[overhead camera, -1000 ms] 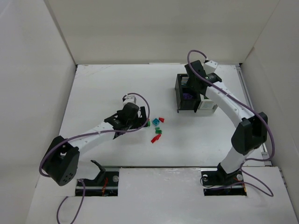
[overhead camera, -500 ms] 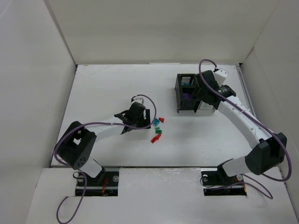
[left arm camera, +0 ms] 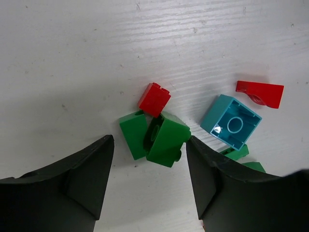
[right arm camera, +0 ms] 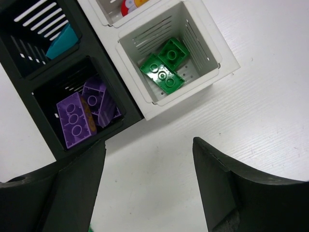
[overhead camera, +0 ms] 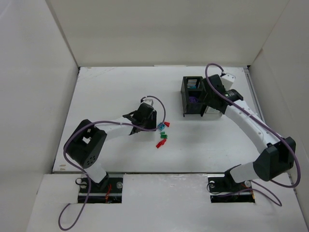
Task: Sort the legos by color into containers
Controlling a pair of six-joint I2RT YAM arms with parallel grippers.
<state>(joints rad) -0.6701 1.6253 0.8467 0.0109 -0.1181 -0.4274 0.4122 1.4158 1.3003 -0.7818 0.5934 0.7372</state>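
The loose legos lie in a small pile at mid table. In the left wrist view two green bricks (left arm camera: 166,137) sit against a red brick (left arm camera: 154,99), with a teal brick (left arm camera: 231,121) and a red slope piece (left arm camera: 260,93) to the right. My left gripper (left arm camera: 149,144) is open, its tips on either side of the green bricks, the right tip close to or touching one. The black container (right arm camera: 48,67) holds purple bricks (right arm camera: 77,118) and the white container (right arm camera: 227,65) holds green bricks (right arm camera: 164,67). My right gripper (right arm camera: 148,145) is open and empty, over bare table just beside them.
From above, the pile (overhead camera: 162,133) lies left of the containers (overhead camera: 192,94), and the left gripper (overhead camera: 153,123) sits at its left edge. The right gripper (overhead camera: 213,96) hovers by the bins. White walls enclose the table on three sides.
The left arm has reached right to the pile and its jaws have narrowed around the green bricks. The right arm drew back from over the bins, then stayed still.
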